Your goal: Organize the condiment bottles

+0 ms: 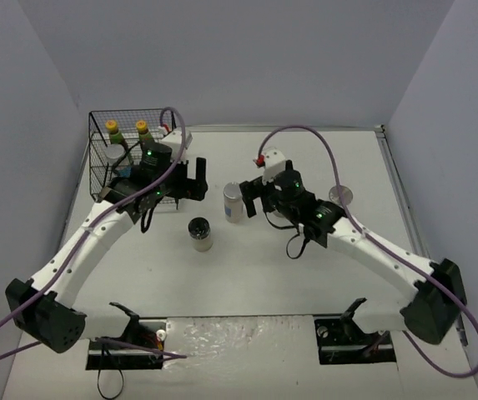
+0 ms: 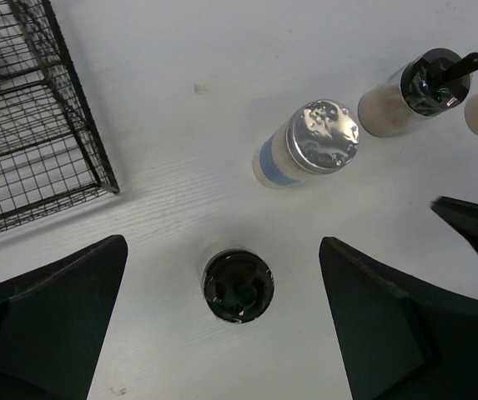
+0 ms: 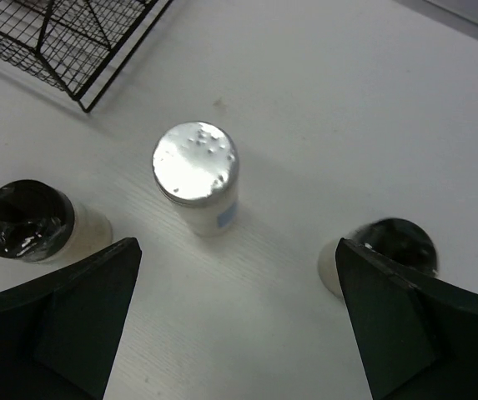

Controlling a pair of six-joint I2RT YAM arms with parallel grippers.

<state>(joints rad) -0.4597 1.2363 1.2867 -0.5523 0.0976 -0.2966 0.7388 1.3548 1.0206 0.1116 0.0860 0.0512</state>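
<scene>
Two slim sauce bottles with yellow caps [image 1: 112, 129] [image 1: 142, 127] stand in the black wire rack [image 1: 101, 171]. A silver-lid jar [image 1: 233, 202] and a black-lid jar [image 1: 200, 233] stand on the table between the arms. My left gripper [image 1: 190, 183] is open above the table. In the left wrist view the black-lid jar [image 2: 238, 285] shows in the gap of the left gripper [image 2: 223, 250], touching neither finger. My right gripper [image 1: 251, 198] is open beside the silver-lid jar [image 3: 197, 171], which stands beyond the right gripper [image 3: 239, 246]. Another silver-lid jar [image 1: 341, 196] stands at the right.
The left wrist view shows the silver-lid jar [image 2: 309, 146], a flip-top black-lid jar [image 2: 414, 92] behind it and the rack corner [image 2: 88, 142]. The right wrist view shows black-lid jars at left [image 3: 34, 225] and right [image 3: 384, 250], and the rack [image 3: 80, 37].
</scene>
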